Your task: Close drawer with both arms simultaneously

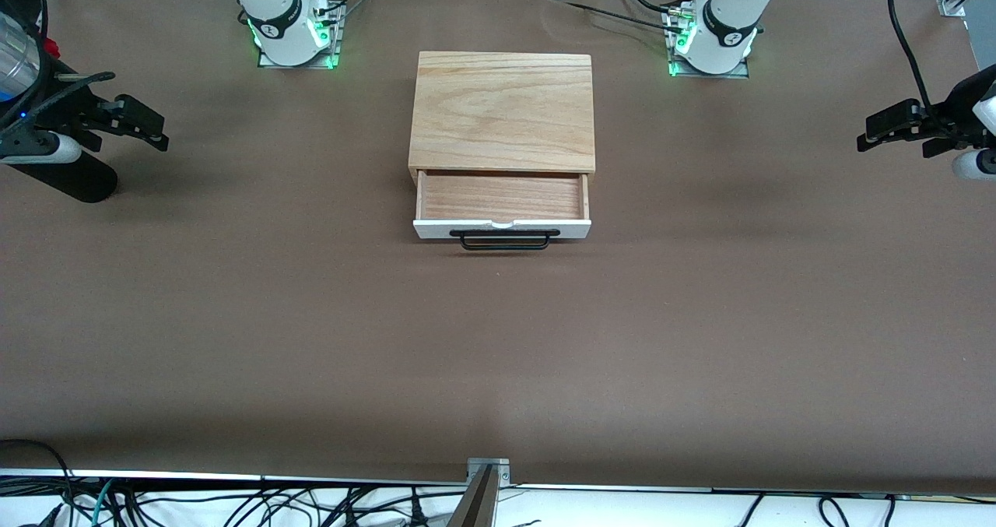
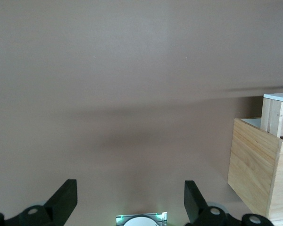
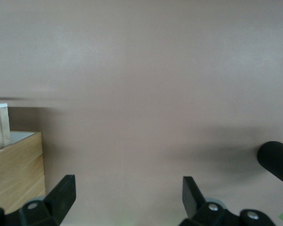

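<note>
Your right gripper (image 1: pixel 152 126) hangs over the bare table (image 1: pixel 498 356) at its arm's end, fingers spread wide and holding nothing. The drawer (image 1: pixel 502 208) sits pulled out of the oak box (image 1: pixel 503 113) at mid-table, handle (image 1: pixel 504 239) facing the front camera, long axis running across the table. Your left gripper (image 1: pixel 875 132) hangs over its own end, likewise wide apart and empty.

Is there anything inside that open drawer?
The drawer is pulled partway out of the oak box, and the part showing holds only bare wood. The rest is covered by the box's top, so its contents there cannot be seen.
</note>
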